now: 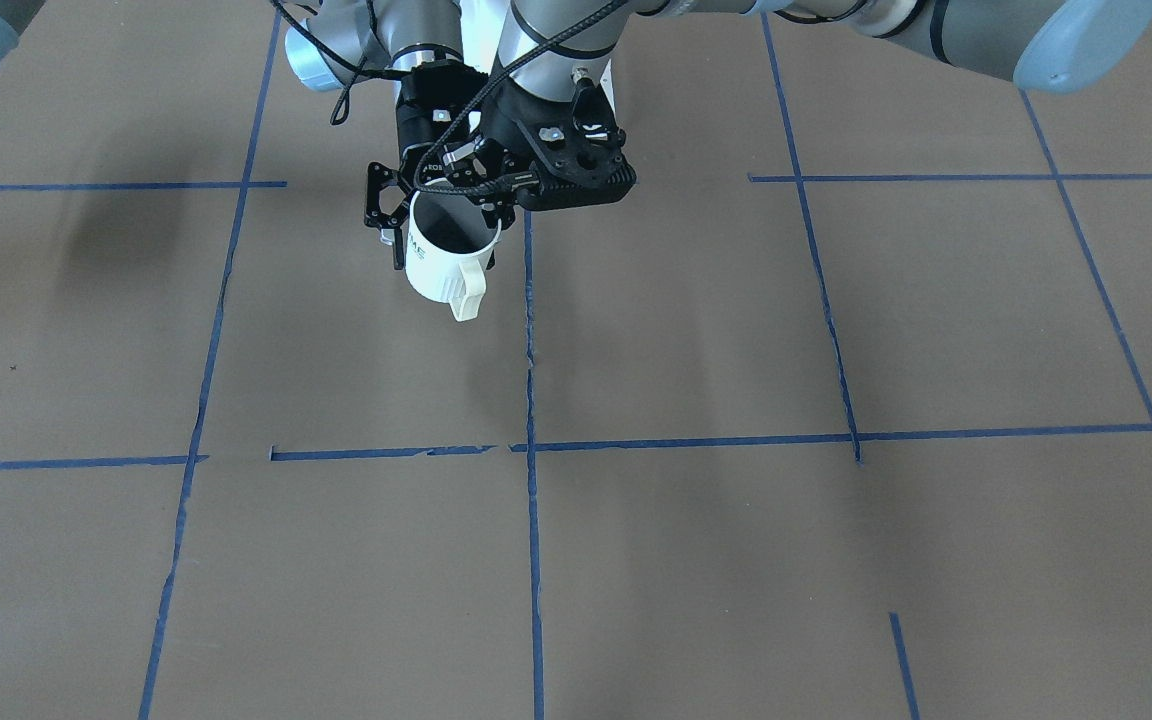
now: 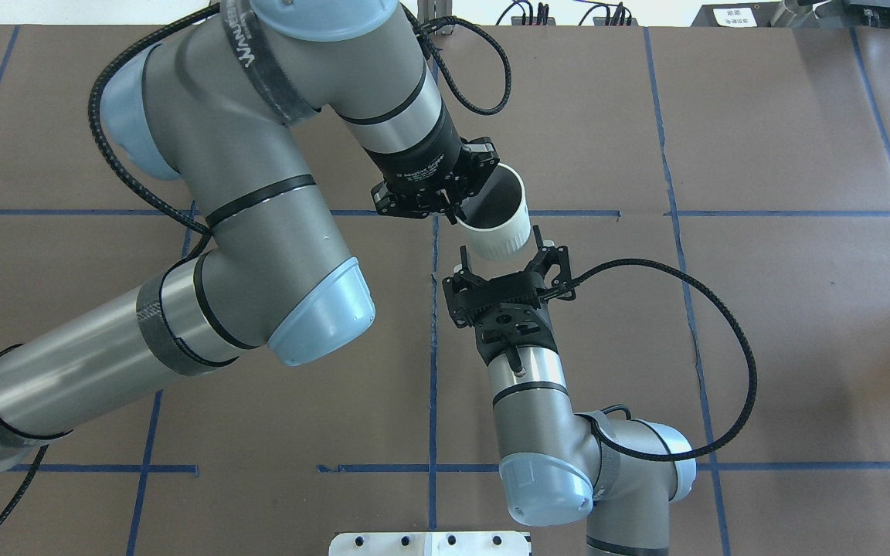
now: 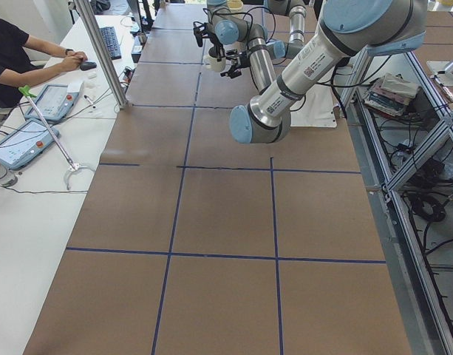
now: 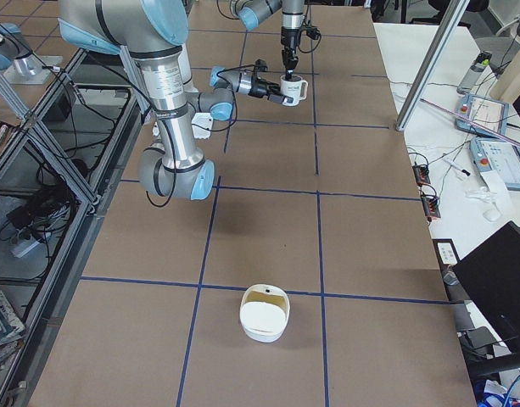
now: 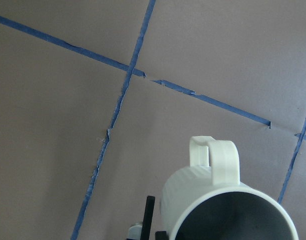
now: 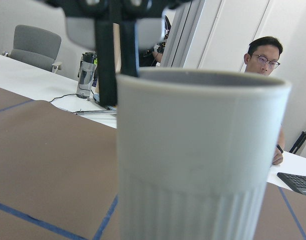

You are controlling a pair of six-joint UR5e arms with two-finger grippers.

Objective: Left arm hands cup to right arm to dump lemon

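The white ribbed cup (image 1: 441, 272) hangs upright above the table, handle pointing away from the robot. My left gripper (image 2: 454, 213) comes straight down and is shut on the cup's rim, one finger (image 5: 149, 215) outside the wall. My right gripper (image 2: 508, 265) reaches in level from the robot's side. It is open, with its linked fingers (image 1: 381, 200) on either side of the cup's body. The cup (image 6: 202, 165) fills the right wrist view. It also shows in the overhead view (image 2: 495, 232) and from above in the left wrist view (image 5: 202, 195). The lemon is hidden; the cup's inside looks dark.
A white bowl (image 4: 264, 314) stands on the brown table (image 4: 370, 254) towards its right end, far from the arms. The left arm's elbow (image 2: 321, 309) hangs over the table's left half. People sit at side tables (image 3: 19, 52) beyond the far edge.
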